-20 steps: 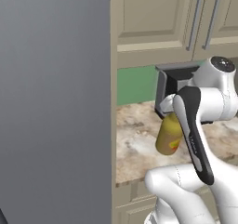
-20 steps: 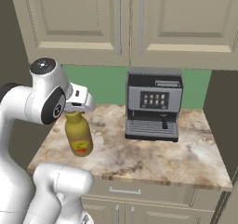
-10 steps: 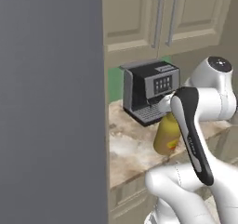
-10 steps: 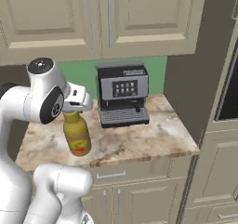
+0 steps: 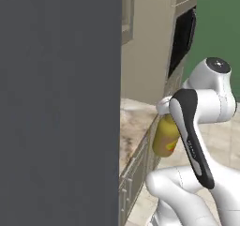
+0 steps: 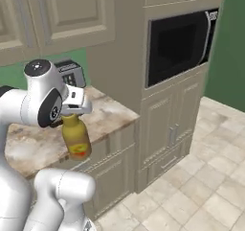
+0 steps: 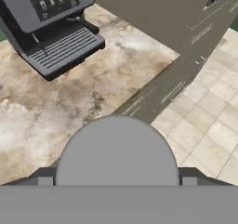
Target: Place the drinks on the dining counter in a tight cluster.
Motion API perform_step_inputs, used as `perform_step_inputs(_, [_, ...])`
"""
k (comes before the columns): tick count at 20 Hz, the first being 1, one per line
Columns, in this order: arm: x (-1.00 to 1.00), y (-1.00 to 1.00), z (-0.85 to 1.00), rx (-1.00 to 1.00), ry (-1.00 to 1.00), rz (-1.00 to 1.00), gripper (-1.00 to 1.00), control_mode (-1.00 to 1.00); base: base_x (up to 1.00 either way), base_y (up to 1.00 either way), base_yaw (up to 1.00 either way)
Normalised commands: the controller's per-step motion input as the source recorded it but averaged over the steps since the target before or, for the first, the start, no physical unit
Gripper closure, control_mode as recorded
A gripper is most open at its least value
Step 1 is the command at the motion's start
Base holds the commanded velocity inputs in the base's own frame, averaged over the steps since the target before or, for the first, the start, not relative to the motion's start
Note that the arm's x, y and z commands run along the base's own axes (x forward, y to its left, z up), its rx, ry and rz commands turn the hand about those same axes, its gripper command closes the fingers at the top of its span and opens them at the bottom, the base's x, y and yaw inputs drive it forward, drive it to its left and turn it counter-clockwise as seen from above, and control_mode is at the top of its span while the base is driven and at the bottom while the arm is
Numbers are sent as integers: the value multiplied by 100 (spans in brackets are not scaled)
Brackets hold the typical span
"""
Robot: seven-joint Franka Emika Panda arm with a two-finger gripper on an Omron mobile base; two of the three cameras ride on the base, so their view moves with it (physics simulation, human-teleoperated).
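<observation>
Beside the short marbled worktop (image 6: pixel 110 114), the claw (image 6: pixel 72 116) grips the amber bottle (image 6: pixel 76 139) upright by its neck for carrying

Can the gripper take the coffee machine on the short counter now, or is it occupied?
Probably not: the gripper is closed on the amber bottle, held in front of the marbled counter. The coffee machine stands unobstructed beyond it.

This is a home kitchen. Beige cupboards (image 6: pixel 62 14) are hanging on a green wall (image 6: pixel 14 74). A black oven (image 6: pixel 178 45) is sitting in a tall cupboard. A coffee machine (image 7: pixel 49 21) is standing on the stone worktop (image 7: pixel 93 86), and pale tiles (image 6: pixel 201 177) are covering the floor.
</observation>
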Motion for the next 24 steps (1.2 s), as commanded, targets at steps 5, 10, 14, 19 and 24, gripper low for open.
perform_step_inputs(5, [0, 0, 0, 0, 0, 0, 100, 100, 0, -54, -72])
perform_step_inputs(10, [0, 0, 0, 0, 0, 0, 100, 100, 0, -75, -59])
perform_step_inputs(14, [0, 0, 0, 0, 0, 0, 100, 100, 1, -57, -68])
perform_step_inputs(19, [0, 0, 0, 0, 0, 0, 100, 100, 9, -10, -86])
perform_step_inputs(24, [0, 0, 0, 0, 0, 0, 100, 100, 0, -2, -89])
